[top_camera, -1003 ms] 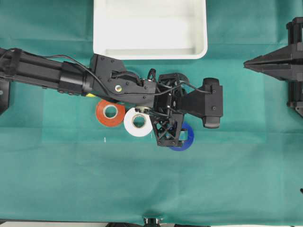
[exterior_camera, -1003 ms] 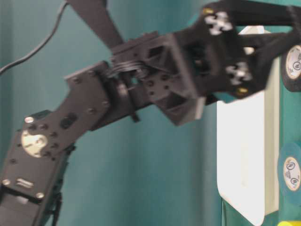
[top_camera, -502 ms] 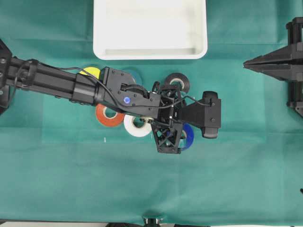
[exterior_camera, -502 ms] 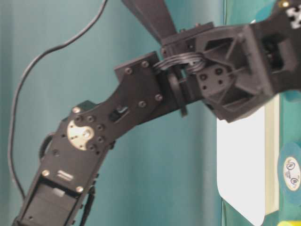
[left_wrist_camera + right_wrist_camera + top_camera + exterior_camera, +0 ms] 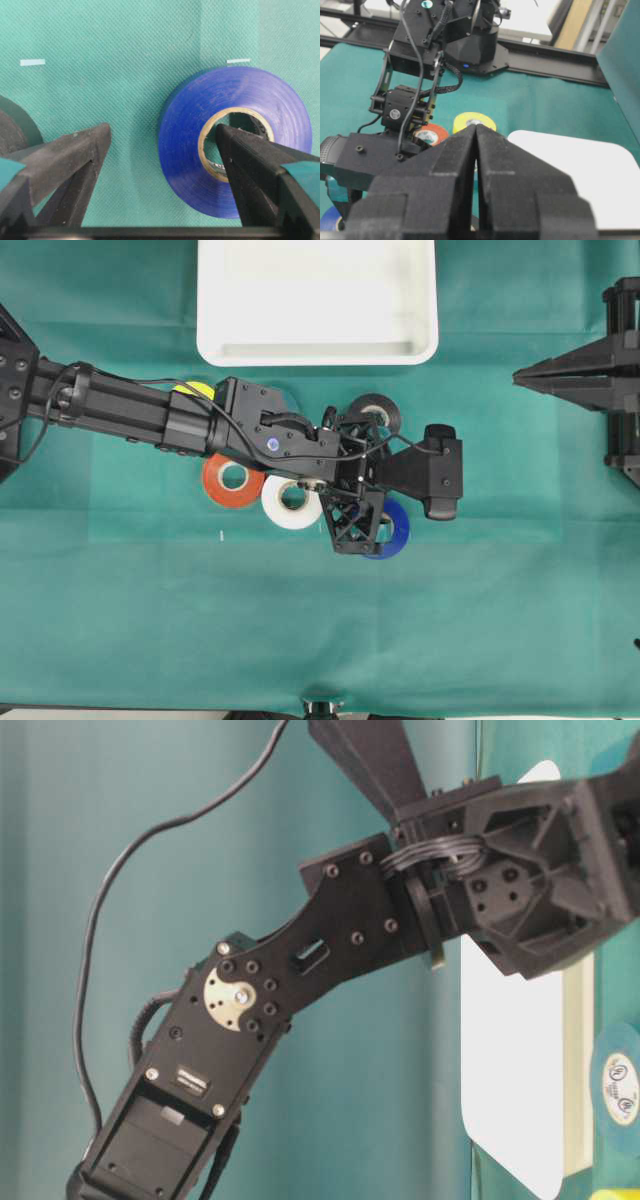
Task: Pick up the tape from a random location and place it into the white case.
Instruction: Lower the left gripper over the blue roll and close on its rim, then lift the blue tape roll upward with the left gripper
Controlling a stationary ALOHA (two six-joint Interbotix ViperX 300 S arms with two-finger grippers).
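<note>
The tape (image 5: 185, 145), a royal-blue roll with a pale core, lies flat on the green cloth. My left gripper (image 5: 162, 131) hangs open over it. One finger (image 5: 250, 165) stands over the core hole, the other finger (image 5: 75, 155) over bare cloth to the roll's left, so one wall of the roll lies between them. From overhead, the tape (image 5: 400, 531) peeks out from under the left gripper (image 5: 362, 525). The white case (image 5: 318, 352) sits empty at the back. My right gripper (image 5: 520, 373) is shut with nothing in it, parked at the far right.
Other rolls lie around the left arm: orange (image 5: 215, 487), white (image 5: 278, 512), yellow (image 5: 194, 390) and black (image 5: 378, 407). The black roll (image 5: 12, 125) shows at the left edge of the left wrist view. A teal roll (image 5: 620, 1085) lies near the case (image 5: 515, 1070).
The left arm has shifted and come down over the blue tape, uncovering the black and yellow rolls. Its jaws stayed open. The right arm has not moved.
</note>
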